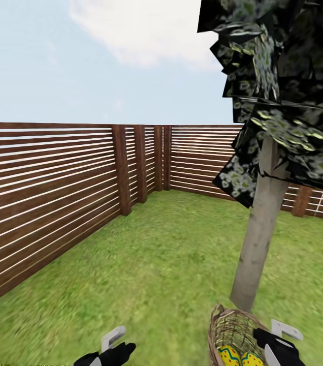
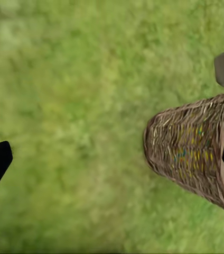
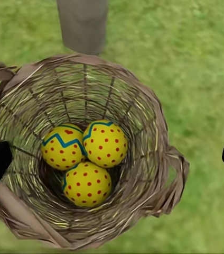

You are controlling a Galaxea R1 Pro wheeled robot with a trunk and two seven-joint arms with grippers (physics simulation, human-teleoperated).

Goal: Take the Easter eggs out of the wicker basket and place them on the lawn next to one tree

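garden: slatted fence (image 1: pixel 50 193) closes left and far sides | lawn (image 1: pixel 156 264) open ahead and left | tree (image 1: pixel 263 223) trunk just beyond the wicker basket (image 3: pixel 143 174) | three Easter eggs (image 3: pixel 85 156) bunched inside, touching | right gripper (image 3: pixel 112 164) fingers wide, astride basket | left gripper (image 1: pixel 111 351) fingers: wide open

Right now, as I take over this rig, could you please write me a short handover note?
Left claw: open, nothing in it, over bare lawn.
Right claw: open, nothing in it, right above the wicker basket.
The basket stands on the grass close beside the tree, near its trunk base.
All three Easter eggs lie together in the basket bottom.
Done: the basket and eggs are at the tree.
Left: lift each egg out and set it on the grass by this trunk.
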